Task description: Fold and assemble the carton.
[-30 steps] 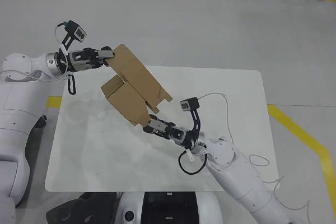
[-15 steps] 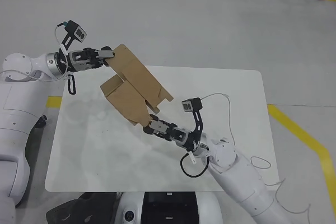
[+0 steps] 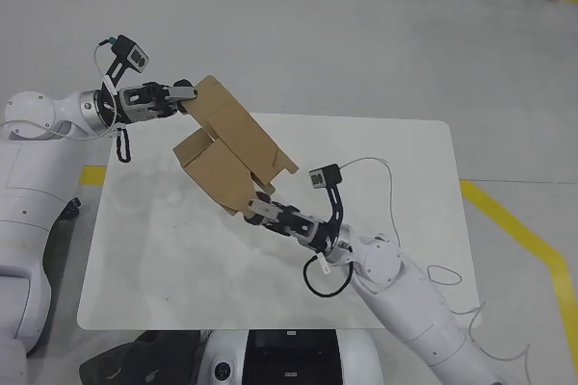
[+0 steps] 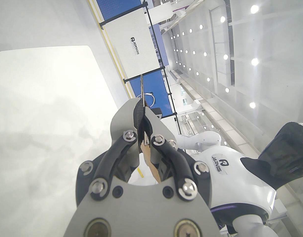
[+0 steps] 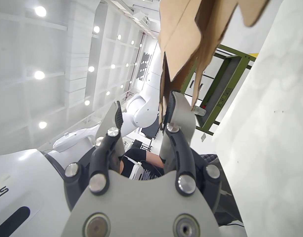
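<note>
Right wrist view is the closest look: the right gripper (image 5: 144, 112) has its jaws spread wide with nothing clamped, and the lower edge of the cardboard carton (image 5: 181, 25) hangs down between them, right against one finger (image 5: 178, 107) and well apart from the other. Further out, the carton sits above the far-left part of the white table (image 3: 385, 192) and looks lifted off it. At the far end the left gripper (image 4: 142, 114) is pinched tight on a thin corner of the board, seen edge-on.

Biggest worry for me: that one corner pinch carries the whole thing, so if the right jaws close off-centre or push sideways, the carton could twist or slip out. They might also grab just one loose layer and crease it in the wrong spot.

As for direction, its long axis runs diagonally from the left gripper's far-left corner toward the right gripper on the near side, with the notched flaps (image 3: 281, 164) sticking out toward the table's middle.
</note>
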You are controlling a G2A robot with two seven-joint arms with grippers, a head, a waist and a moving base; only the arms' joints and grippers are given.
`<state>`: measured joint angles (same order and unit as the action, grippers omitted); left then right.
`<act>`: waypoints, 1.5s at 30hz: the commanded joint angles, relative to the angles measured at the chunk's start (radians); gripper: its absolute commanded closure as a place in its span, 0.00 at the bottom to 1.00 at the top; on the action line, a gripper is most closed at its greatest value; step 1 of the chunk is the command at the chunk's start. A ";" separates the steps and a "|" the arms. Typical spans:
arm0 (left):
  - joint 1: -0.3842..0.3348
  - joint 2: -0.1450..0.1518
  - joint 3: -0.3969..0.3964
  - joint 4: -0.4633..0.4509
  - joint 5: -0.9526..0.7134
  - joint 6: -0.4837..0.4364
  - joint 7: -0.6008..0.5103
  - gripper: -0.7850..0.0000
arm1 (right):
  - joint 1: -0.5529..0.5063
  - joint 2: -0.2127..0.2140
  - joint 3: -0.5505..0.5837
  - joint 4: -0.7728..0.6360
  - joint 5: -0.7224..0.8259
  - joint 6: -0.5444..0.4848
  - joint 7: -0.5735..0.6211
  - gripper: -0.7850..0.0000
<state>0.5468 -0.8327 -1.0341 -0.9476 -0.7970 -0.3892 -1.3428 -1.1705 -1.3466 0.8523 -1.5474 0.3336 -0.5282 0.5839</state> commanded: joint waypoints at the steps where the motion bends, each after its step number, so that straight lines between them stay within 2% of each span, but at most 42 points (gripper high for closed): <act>1: 0.000 0.000 0.000 0.000 0.000 0.000 0.000 1.00 | 0.002 -0.002 -0.001 0.003 -0.004 0.002 -0.002 0.74; 6: 0.000 0.000 0.000 0.000 0.000 0.000 0.000 1.00 | 0.003 -0.004 -0.001 0.005 -0.014 0.006 -0.009 1.00; 13: 0.000 0.000 0.000 0.000 0.000 0.000 0.000 1.00 | -0.016 -0.003 0.018 -0.028 -0.020 0.000 -0.019 1.00; 16: 0.025 0.002 -0.010 -0.038 0.016 0.011 0.042 1.00 | -0.031 0.001 0.034 -0.055 -0.024 0.006 -0.024 1.00; 24: 0.068 0.012 -0.049 -0.096 0.059 0.028 0.070 1.00 | -0.080 0.014 0.087 -0.124 -0.026 0.028 -0.022 1.00; 36: 0.106 0.017 -0.078 -0.161 0.167 0.024 0.111 1.00 | -0.109 0.023 0.135 -0.149 -0.012 0.053 -0.016 1.00; 45: 0.116 0.017 -0.091 -0.180 0.183 0.044 0.089 1.00 | -0.126 0.035 0.210 -0.168 -0.008 0.069 -0.030 1.00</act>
<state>0.6629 -0.8158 -1.1253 -1.1273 -0.6160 -0.3452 -1.2519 -1.2967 -1.3120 1.0581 -1.7146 0.3259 -0.4634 0.5556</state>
